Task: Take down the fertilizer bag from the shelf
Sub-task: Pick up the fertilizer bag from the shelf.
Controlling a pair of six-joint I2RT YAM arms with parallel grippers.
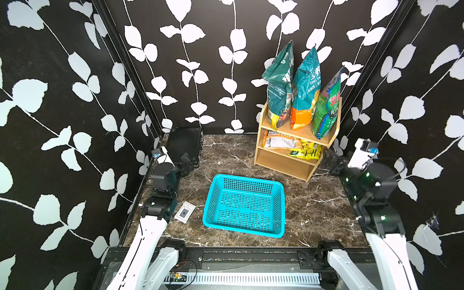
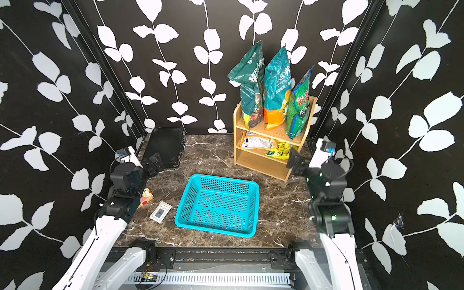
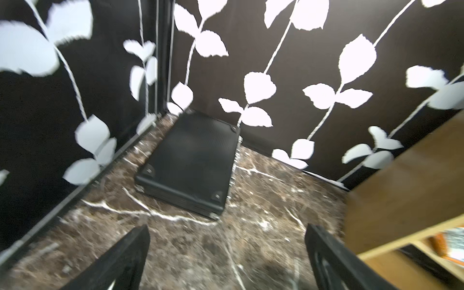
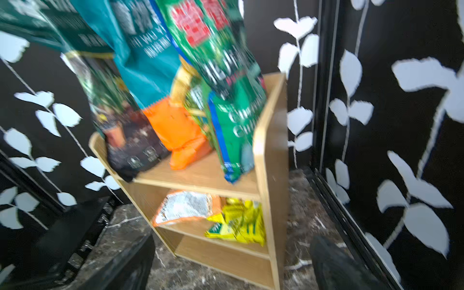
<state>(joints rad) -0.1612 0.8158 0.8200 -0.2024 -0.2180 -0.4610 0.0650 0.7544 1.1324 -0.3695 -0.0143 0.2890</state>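
Note:
The light-brown wooden shelf (image 1: 281, 162) stands at the back right. On its top tier three fertilizer bags stand upright: a dark green one (image 1: 280, 82), a teal one with an orange bottom (image 1: 305, 88) and a bright green one (image 1: 326, 110). A white-orange bag (image 1: 278, 141) and a yellow bag (image 1: 305, 150) lie flat on the middle tier. My right gripper (image 1: 331, 160) hangs open just off the shelf's right front corner, facing it (image 4: 233, 242), holding nothing. My left gripper (image 1: 184, 163) is open and empty over the marble top (image 3: 227, 233), far from the shelf.
A blue perforated basket (image 1: 244, 206) sits mid-table in front of the shelf. A flat black case (image 1: 184, 145) lies at the back left by the left gripper. A small card box (image 1: 185, 212) and a red-yellow packet (image 2: 146, 197) lie near the left arm. Patterned walls close in three sides.

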